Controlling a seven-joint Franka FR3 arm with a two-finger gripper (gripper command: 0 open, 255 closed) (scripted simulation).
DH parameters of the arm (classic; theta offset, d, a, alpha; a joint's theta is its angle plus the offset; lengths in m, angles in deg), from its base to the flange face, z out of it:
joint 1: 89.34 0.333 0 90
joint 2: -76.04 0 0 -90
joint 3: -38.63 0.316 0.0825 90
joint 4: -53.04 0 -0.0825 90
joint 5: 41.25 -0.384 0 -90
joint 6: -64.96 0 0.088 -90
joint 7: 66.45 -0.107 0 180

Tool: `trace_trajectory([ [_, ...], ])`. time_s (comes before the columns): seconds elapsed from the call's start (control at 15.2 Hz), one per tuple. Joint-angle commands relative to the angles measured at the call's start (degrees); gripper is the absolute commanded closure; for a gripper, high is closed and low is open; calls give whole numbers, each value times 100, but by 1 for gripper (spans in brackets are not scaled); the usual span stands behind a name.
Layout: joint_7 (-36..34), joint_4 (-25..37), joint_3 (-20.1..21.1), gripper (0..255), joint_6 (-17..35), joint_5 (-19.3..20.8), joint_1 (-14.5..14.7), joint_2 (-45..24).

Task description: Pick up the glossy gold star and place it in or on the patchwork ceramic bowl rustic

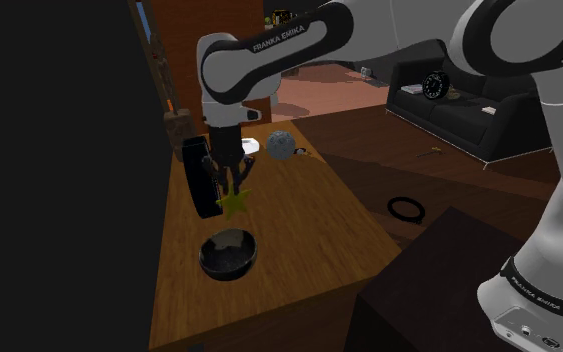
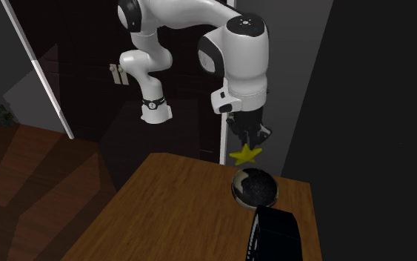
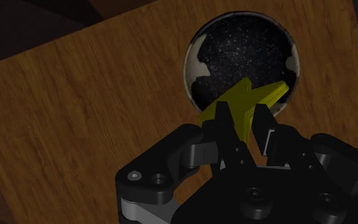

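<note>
Arm bent over table (image 1: 299, 215), gripper (image 3: 242, 116) pointing down, clamped on gold star (image 3: 250, 95), prob. just above bowl (image 3: 234, 48) rim.

I see the black gripper (image 2: 249, 142) pointing straight down from the white arm (image 2: 236, 52), its fingers pinching a yellow star (image 2: 245, 155) clear of the wooden table (image 2: 177, 215). At the star's six o'clock sits a dark speckled bowl (image 2: 255, 187) (pale patches at its rim), not touching it. A black block (image 2: 275, 233) lies at the bowl's five o'clock, just beside it.
</note>
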Motion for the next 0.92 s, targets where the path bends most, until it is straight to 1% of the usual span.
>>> trace_trajectory([
  [0.0,-249,343,38,255,-138,48,202,-159],
  [0.07,-368,575,51,255,-228,81,310,-276],
  [0.13,-539,942,68,255,-374,132,470,-464],
  [0.86,-416,446,32,255,323,146,468,-682],
])
